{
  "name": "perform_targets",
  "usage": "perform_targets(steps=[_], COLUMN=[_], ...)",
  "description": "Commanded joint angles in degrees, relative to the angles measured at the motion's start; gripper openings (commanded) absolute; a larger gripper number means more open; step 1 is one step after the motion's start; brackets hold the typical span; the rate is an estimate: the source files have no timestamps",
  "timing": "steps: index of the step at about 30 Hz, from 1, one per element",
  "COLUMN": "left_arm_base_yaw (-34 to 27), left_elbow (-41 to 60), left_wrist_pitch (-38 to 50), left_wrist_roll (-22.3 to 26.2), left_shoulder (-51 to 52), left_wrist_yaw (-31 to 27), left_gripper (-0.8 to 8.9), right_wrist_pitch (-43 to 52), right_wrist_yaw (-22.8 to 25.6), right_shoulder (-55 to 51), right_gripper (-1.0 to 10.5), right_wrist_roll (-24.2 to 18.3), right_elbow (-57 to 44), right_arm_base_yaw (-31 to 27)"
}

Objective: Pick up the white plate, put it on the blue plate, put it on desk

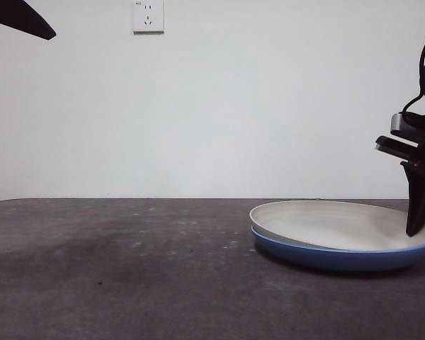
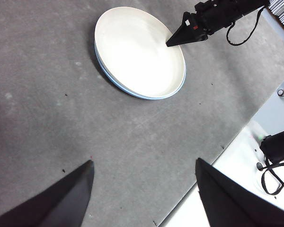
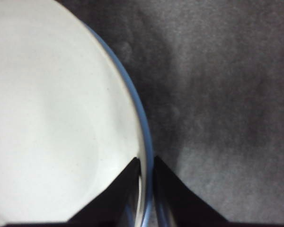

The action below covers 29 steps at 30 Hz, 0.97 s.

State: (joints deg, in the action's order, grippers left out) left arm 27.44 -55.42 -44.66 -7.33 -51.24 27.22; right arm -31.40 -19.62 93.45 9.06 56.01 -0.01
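Observation:
The white plate (image 1: pixel 333 223) lies in the blue plate (image 1: pixel 340 256) at the right of the desk (image 1: pixel 127 269), its left rim standing a little above the blue rim. My right gripper (image 1: pixel 419 228) comes down on the plates' right rim. In the right wrist view its jaws (image 3: pixel 146 163) stand nearly closed with the white plate's (image 3: pixel 52 118) rim between them, and the blue rim (image 3: pixel 149 142) shows between them too. My left gripper (image 2: pixel 144 161) is open and empty, high above the desk, far from the plates (image 2: pixel 137 52). It shows only as a black tip (image 1: pixel 21 18).
A wall socket (image 1: pixel 148 15) sits on the white wall behind. The desk's edge (image 2: pixel 217 146) runs near the left gripper, with white floor and cables beyond it. Bare desk stretches left of the plates.

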Motion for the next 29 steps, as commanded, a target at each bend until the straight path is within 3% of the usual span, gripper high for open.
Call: perform_targets(steps=[1, 14, 29], left_arm_base_yaw=[0.28, 0.28, 0.28], left_elbow=[-0.44, -0.44, -0.44], left_wrist_pitch=[0.48, 0.52, 0.50], left_wrist_roll=[0.61, 0.63, 0.63], left_shoulder=[-0.33, -0.33, -0.33], left_wrist_yaw=[0.26, 0.26, 0.26], left_gripper=[3.39, 3.39, 3.39], right_wrist_pitch=[1.44, 5.70, 12.41], right_wrist_yaw=[-0.24, -4.98, 0.61], right_shoulder=[-1.81, -11.26, -6.29], right_gripper=[0.1, 0.1, 0.1], right_wrist_roll=[1.44, 7.72, 14.99], right_elbow=[0.57, 1.20, 3.87], right_arm_base_yaw=[-0.02, 3.67, 17.22])
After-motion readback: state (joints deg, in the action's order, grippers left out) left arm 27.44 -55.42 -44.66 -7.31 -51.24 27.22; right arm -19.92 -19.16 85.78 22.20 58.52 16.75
